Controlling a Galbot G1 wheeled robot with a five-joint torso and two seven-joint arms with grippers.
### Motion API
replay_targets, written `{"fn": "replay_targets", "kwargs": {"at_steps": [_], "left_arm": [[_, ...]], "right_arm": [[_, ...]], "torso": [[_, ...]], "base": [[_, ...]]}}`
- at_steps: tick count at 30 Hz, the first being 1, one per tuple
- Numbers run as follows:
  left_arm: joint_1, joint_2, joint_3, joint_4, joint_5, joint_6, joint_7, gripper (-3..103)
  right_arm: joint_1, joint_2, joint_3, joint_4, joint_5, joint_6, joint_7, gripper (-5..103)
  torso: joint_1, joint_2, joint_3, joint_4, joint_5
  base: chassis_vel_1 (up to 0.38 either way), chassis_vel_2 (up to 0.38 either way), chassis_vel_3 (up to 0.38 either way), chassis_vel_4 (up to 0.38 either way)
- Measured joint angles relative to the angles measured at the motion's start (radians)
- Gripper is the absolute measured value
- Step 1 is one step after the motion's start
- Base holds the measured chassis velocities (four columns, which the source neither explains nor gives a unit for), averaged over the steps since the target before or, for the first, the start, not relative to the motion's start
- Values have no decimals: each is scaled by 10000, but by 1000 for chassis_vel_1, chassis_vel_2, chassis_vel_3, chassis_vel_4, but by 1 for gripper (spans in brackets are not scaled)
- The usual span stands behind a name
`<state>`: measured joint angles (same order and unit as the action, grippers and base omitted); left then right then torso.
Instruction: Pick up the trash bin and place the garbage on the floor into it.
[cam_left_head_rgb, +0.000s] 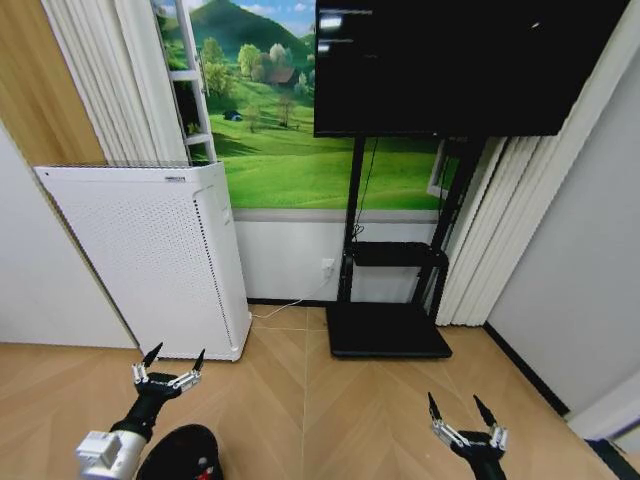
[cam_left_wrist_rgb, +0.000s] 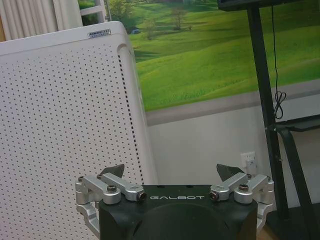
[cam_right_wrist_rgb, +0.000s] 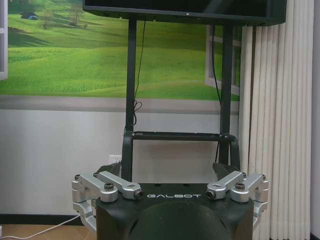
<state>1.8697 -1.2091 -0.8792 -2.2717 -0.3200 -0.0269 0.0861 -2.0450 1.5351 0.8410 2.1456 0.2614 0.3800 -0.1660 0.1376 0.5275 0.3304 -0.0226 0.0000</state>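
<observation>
Floor (cam_left_head_rgb: 330, 400): light herringbone parquet, running under both arms and out to the wall ahead.

Television (cam_left_head_rgb: 455, 65): big dark screen on a black stand (cam_left_head_rgb: 390, 300), ahead of and above the right end effector; in the right wrist view the stand's posts and shelf sit straight ahead of that end effector.

White perforated appliance (cam_left_head_rgb: 150, 255): upright against the wall, directly ahead of the left end effector; in the left wrist view its dotted panel lies close ahead of the fingertips. A white cable (cam_left_head_rgb: 285, 310) runs on the floor from its base toward a wall socket.

Trash bin (cam_left_head_rgb: 180, 455): black and round, seen from above at the lower edge of the head view, just behind and slightly inboard of the left end effector, beside the left forearm. Something red shows at its lower edge; cannot tell what it is.

Left end effector (cam_left_head_rgb: 173, 358): held above the floor, pointing at the appliance, fingers spread wide, nothing between them.

Right end effector (cam_left_head_rgb: 459, 406): held above the floor well to the right of the bin, pointing toward the stand, fingers likewise spread apart and empty.
</observation>
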Motion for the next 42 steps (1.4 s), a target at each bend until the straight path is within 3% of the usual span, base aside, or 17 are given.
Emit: {"fn": "replay_targets", "kwargs": {"at_steps": [42], "left_arm": [[-1, 0, 0, 0, -1, 2, 0, 100]], "right_arm": [[1, 0, 0, 0, 0, 0, 0, 100]], "torso": [[742, 1806, 1066, 0, -1]], "base": [[0, 0, 0, 0]]}}
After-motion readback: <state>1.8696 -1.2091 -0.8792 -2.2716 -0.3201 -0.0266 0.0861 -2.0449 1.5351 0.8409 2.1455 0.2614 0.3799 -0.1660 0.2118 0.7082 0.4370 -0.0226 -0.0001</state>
